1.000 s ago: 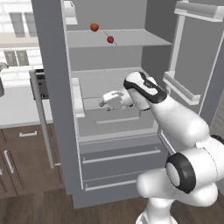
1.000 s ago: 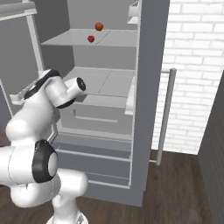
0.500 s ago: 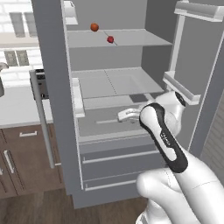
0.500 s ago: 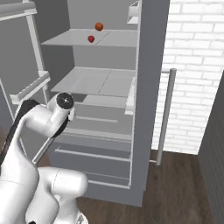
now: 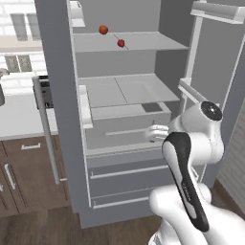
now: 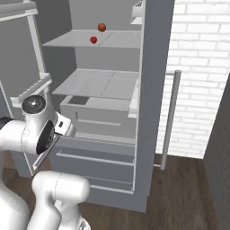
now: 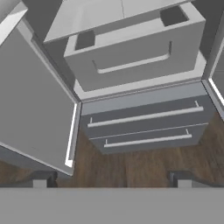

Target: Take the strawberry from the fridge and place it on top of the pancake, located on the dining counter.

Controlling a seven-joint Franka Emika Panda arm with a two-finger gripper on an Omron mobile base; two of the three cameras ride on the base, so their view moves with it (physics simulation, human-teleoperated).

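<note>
**Open fridge, berry on upper shelf, arm low in front**

Strawberry (image 5: 121, 43): small red berry, sitting on the upper shelf (image 5: 143, 42) of the fridge (image 5: 57, 95), near the shelf's middle. Showing also in the right base view (image 6: 93, 40). Nothing is touching it.

Orange-red ball (image 5: 103, 29): rounder, lying just beside the berry, farther back and to its left on the same shelf; seen again from the right (image 6: 102, 27).

Fridge interior: both doors are standing open. Below the upper shelf a second pale shelf is lying, and under it a pale bin (image 5: 129, 119) is projecting forward with a slot grip along its front. Two dark grey lower drawers (image 5: 129, 177) with silver bar pulls are sitting shut beneath; the hand view is looking down on them (image 7: 144, 127) and on the brown wood floor (image 7: 131, 168).

Left door (image 5: 52, 72): a long silver bar handle (image 5: 45, 129) is running down its edge. Right door (image 6: 155, 90) is carrying its own bar handle (image 6: 168, 119), with a white brick wall (image 6: 202, 67) behind.

Gripper (image 7: 111, 181): two dark fingertips (image 7: 40, 180) are rising well apart at the bottom of the hand view, jaws spread wide, holding nothing. It is pointing down toward the lower drawers, well below the berry's shelf.

Surroundings: brown cabinets (image 5: 24, 177) under a white counter top are standing left of the fridge.
</note>
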